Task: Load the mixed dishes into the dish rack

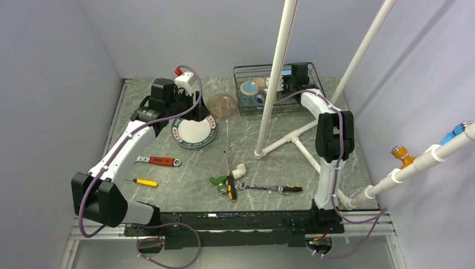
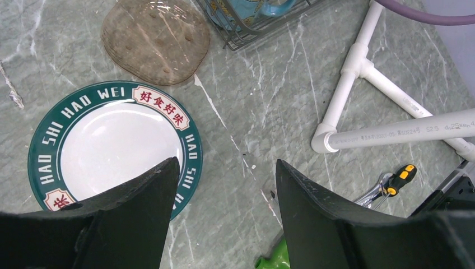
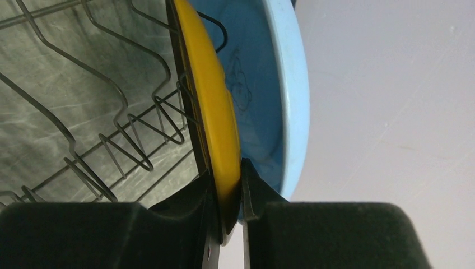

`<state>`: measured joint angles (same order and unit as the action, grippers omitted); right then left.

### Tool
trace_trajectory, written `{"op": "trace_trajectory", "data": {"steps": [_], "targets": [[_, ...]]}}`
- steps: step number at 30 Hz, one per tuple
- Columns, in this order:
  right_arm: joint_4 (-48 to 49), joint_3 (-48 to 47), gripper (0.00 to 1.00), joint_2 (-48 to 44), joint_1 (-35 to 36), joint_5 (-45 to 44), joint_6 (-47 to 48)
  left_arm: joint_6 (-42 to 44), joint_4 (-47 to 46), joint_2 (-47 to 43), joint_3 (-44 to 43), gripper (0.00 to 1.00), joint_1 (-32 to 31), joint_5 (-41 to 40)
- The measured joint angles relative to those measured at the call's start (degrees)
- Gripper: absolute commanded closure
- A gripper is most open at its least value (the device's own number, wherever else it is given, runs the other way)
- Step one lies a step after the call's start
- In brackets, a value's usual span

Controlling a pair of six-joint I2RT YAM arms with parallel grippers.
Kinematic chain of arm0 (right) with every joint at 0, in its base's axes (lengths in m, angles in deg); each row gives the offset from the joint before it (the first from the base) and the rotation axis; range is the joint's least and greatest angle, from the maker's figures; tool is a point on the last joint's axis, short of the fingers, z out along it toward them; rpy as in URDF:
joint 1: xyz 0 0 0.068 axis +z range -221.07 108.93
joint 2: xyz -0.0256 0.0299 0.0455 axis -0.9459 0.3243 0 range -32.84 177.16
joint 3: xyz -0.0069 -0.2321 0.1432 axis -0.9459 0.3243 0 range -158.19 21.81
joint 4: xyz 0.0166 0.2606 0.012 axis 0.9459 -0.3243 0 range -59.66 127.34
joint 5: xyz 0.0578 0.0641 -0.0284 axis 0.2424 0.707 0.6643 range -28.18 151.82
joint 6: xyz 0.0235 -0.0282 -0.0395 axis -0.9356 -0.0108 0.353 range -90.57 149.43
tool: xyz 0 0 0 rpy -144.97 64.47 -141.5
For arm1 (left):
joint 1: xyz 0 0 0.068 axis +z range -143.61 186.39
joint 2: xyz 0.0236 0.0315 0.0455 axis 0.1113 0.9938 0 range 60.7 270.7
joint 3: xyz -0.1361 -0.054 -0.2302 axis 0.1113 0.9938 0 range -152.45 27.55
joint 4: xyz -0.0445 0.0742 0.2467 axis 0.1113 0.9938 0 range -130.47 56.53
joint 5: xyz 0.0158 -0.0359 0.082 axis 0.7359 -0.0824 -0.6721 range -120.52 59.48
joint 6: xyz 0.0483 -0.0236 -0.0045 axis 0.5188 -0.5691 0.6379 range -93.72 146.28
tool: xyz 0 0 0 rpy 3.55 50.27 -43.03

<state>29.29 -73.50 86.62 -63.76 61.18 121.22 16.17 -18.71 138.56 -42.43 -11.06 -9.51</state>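
Nearest the arm bases, screwdrivers and a wrench (image 1: 162, 161) lay on the table (image 2: 269, 101). Farther out, the left hand (image 2: 227, 168) hovered wide open and empty above the white green-rimmed plate (image 2: 112, 151), which lay flat just beside the upturned brownish bowl (image 2: 157, 36). Farthest, the right hand (image 3: 227, 185) was clamped on the rim of the yellow plate (image 3: 215, 101), which stood on edge in the dish rack (image 1: 246, 70) beside the light-blue plate (image 3: 280, 84).

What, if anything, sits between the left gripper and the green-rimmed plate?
Nothing visible. The left gripper hangs open high above the edge of the green-rimmed plate, which lies flat and bare; the brownish bowl sits beside it.
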Motion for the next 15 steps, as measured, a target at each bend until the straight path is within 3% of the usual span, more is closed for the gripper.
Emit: {"op": "trace_trajectory", "data": {"steps": [8,15], "targets": [[-1.4,-1.5,0.67,1.7,-0.1,0.3,-0.5,0.0,0.0,0.0,0.0,0.31,0.0,-0.4],[-1.7,-2.5,0.61,1.7,-0.4,0.3,-1.9,0.0,0.0,0.0,0.0,0.31,0.0,-0.4]]}}
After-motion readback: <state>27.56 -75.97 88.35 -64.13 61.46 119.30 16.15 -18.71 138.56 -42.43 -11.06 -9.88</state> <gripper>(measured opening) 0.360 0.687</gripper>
